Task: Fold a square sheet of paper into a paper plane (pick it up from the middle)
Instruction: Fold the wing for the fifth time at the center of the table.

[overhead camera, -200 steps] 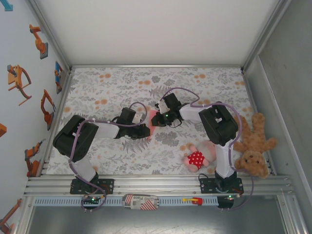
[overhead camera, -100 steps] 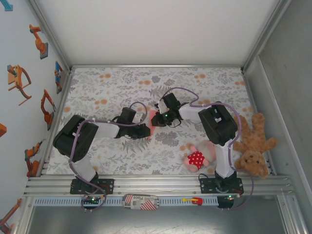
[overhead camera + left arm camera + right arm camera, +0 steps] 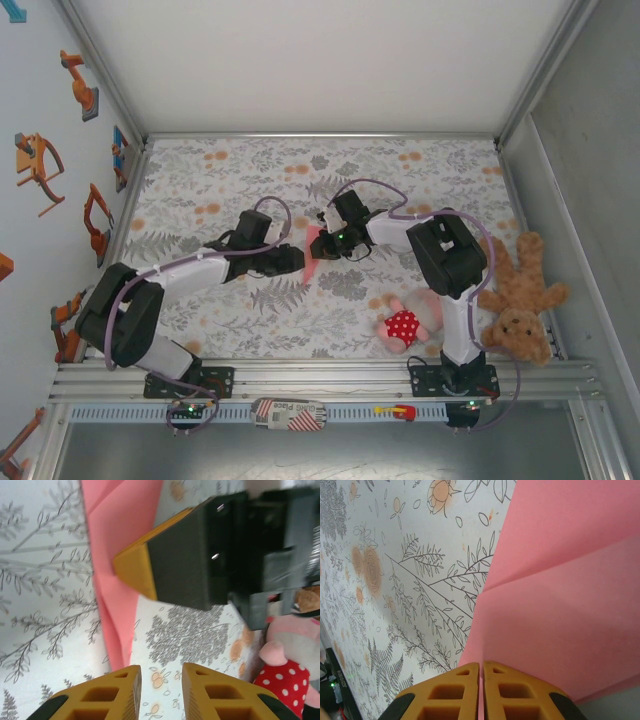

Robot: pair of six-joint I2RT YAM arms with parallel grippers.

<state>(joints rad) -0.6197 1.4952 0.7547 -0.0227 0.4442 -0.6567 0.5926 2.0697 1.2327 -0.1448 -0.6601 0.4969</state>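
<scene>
The creased pink paper [image 3: 314, 245] is near the middle of the tabletop [image 3: 200, 180], between the two grippers. The right gripper [image 3: 481, 667] is pinched tight on one edge of it, with the sheet caught between the pressed fingers. The left gripper [image 3: 161, 672] is just beside the paper's other side, its fingers parted with nothing between them. A doll [image 3: 405, 322] lies toward the near right corner, and a teddy bear [image 3: 522, 290] is at the right edge.
</scene>
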